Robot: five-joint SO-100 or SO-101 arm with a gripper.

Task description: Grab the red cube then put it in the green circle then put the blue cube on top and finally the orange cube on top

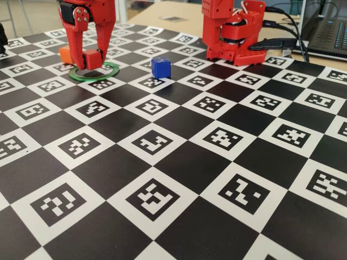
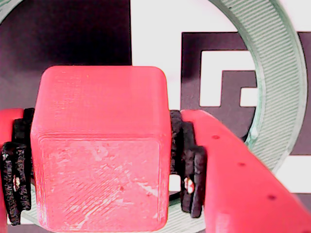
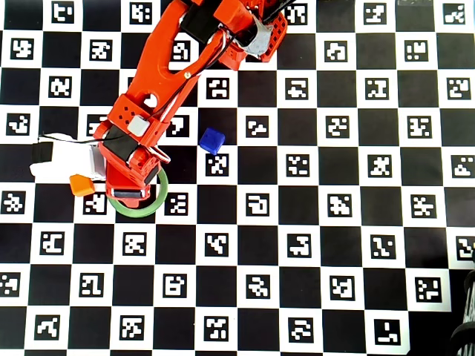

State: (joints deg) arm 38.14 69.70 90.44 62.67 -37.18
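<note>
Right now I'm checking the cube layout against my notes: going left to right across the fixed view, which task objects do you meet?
orange cube → red cube, held in the gripper over the green circle → blue cube.
</note>
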